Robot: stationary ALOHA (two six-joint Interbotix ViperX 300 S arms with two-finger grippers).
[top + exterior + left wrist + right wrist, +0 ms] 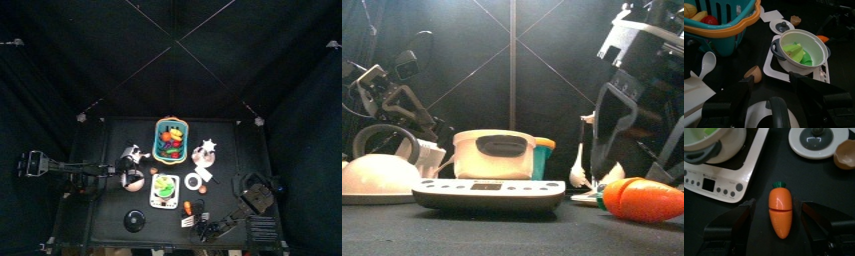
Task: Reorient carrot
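The carrot (781, 215) is a small orange toy with a green top. It lies flat on the black table beside the white toy stove. My right gripper (779, 205) is open, with one jaw on each side of the carrot and neither touching it. In the top view the carrot (189, 208) lies near the table's front, with the right gripper (203, 224) just in front of it. In the front view the carrot (643, 198) lies at the right. My left gripper (774, 82) is open over a white domed object (771, 112) at the table's left.
A white pot (803, 47) with green pieces stands on the toy stove. The colourful basket (171, 140) of produce stands behind it. A white plate with a dark lid (817, 140) and a brown cup (845, 153) lie beyond the carrot.
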